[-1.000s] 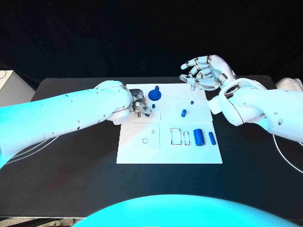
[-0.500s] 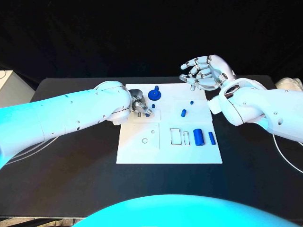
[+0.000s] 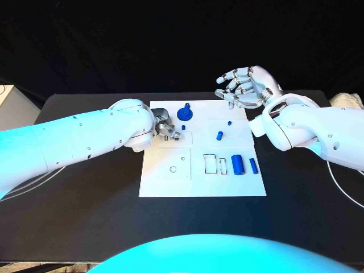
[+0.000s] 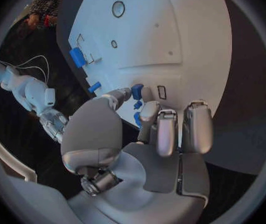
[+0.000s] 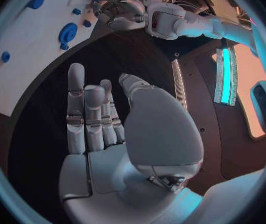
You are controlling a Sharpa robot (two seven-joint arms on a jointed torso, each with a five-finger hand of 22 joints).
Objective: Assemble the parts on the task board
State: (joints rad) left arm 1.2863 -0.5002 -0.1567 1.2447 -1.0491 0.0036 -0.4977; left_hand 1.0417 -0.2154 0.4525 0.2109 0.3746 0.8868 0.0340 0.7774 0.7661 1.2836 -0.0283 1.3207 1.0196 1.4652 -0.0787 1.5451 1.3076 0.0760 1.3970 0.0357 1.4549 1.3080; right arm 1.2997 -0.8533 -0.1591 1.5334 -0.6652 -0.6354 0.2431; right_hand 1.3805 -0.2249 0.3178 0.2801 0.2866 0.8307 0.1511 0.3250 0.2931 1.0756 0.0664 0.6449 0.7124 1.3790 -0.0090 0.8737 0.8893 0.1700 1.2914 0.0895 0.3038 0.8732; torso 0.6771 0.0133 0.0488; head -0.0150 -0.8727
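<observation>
The white task board (image 3: 202, 182) lies mid-table. My left hand (image 3: 166, 129) is curled over its far left part, and in the left wrist view its thumb and a finger pinch a small blue part (image 4: 137, 115). Just past the fingertips another small blue part (image 3: 183, 127) stands on the board. Beyond that lies a blue gear-like piece (image 3: 185, 114). A blue peg (image 3: 230, 122), a short blue piece (image 3: 220, 136), a blue cylinder (image 3: 239, 164) and a thin blue pin (image 3: 254, 166) lie to the right. My right hand (image 3: 246, 86) hovers over the board's far right corner, fingers spread and holding nothing.
Two white slots (image 3: 211, 164) sit left of the blue cylinder, and a round hole (image 3: 174, 169) lies in the board's left half. A pale box (image 3: 5, 108) stands at the table's left edge. A cable (image 3: 346, 187) runs along the right side.
My left hand has shifted slightly toward the board's far edge, and the blue bit that showed below its fingers is still in view. The right hand has stayed still.
</observation>
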